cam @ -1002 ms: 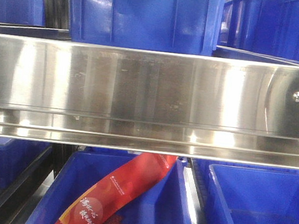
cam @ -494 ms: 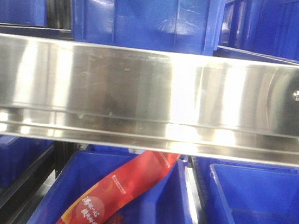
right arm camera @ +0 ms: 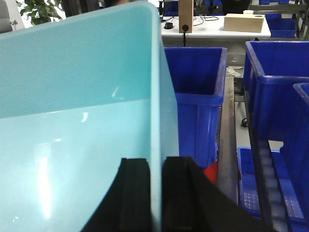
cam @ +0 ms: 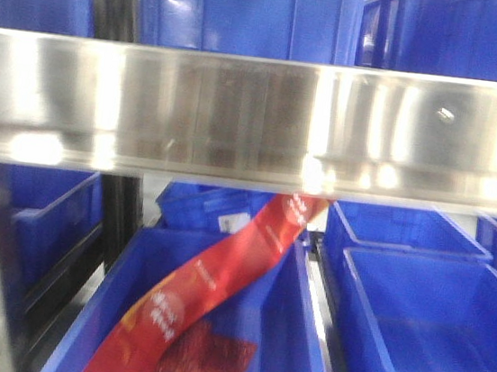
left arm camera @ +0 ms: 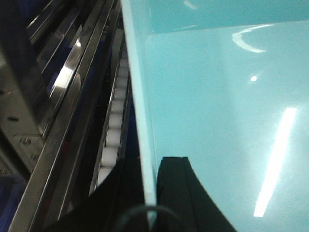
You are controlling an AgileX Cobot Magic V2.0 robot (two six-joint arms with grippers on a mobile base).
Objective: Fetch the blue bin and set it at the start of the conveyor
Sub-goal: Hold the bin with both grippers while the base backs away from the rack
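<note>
Plastic of blue bin smooth, glossy, pale turquoise, thin-rimmed. It is carried at both ends: left claw and right claw each pinch a wall between black fingers. Shiny steel shelf rail cuts off dark blue crates. Red pouch lettering blurred, unreadable.

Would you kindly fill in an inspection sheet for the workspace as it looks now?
Surface: steel shelf rail spans the front view, slightly blurred.
Job's things: blue bin, pale turquoise, held by both arms, nothing seen inside; conveyor start not in view.
Clutter: red packet leaning in a dark blue crate.
Grippers: left gripper and right gripper, jaws each closed across a bin wall.
Cables: dark cable loop by the left gripper.
Surroundings: more blue crates, roller track, white desk.
</note>
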